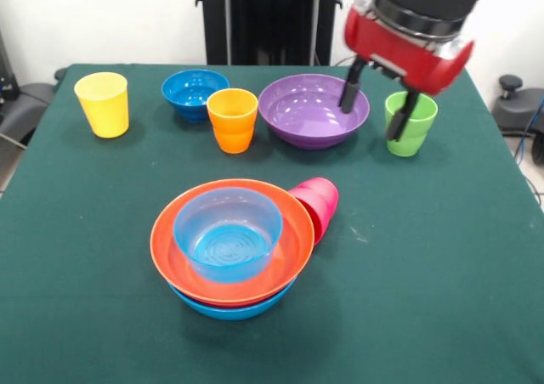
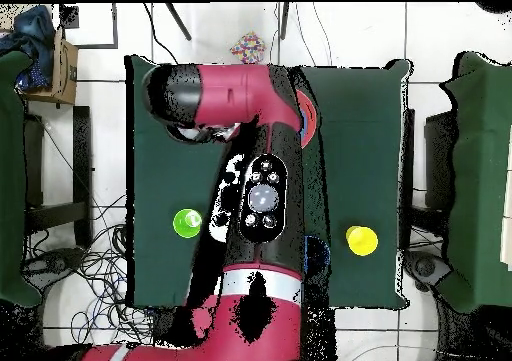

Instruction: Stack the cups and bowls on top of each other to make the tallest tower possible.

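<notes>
My gripper (image 1: 375,101) hangs open and empty high above the front right. One finger (image 1: 351,85) hides part of the purple bowl's (image 1: 306,112) right rim. The other finger overlaps the green cup's (image 1: 412,131) left rim; they do not touch. The tower stands at the front centre: a large light-blue bowl (image 1: 229,308) at the base, a large orange bowl (image 1: 293,235) in it, and a small light-blue bowl (image 1: 228,231) on top. The magenta cup (image 1: 318,204) lies on its side against the tower's right. The yellow cup (image 1: 103,104), the dark-blue bowl (image 1: 194,90) and the orange cup (image 1: 232,120) stand along the back.
The table has a green cloth (image 1: 442,265). In the overhead view the arm (image 2: 262,192) hides most of the table. Only the green cup (image 2: 187,222), the yellow cup (image 2: 361,240) and a bit of the orange bowl's rim (image 2: 309,117) show. The robot's pedestal (image 1: 270,19) stands behind the table.
</notes>
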Tool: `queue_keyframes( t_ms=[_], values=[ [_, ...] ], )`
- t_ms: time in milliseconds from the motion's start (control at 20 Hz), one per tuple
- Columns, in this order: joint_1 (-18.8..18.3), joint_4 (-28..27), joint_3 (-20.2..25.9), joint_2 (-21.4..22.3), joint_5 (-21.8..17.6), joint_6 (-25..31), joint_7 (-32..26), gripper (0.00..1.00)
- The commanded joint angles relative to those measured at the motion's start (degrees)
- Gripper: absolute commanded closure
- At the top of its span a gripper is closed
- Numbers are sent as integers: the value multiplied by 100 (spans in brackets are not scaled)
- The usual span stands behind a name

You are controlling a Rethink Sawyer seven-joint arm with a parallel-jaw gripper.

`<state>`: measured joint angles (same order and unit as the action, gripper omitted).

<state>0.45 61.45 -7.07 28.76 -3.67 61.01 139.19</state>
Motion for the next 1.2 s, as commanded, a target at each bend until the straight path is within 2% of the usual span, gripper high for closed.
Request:
queue_keyframes(
  t_ms=[50,350,600,800,950,1200],
  values=[
    [194,379,-43,-24,287,338,1407,0],
    [339,1070,-195,-3,675,-466,1752,0],
    [616,1433,-373,-14,987,-653,2062,0],
    [1021,1629,-630,40,1138,-672,2509,0],
    [1157,1925,-630,69,1330,-1015,2576,0],
    [1383,1997,-719,-22,1495,-1189,2741,0]
  ],
)
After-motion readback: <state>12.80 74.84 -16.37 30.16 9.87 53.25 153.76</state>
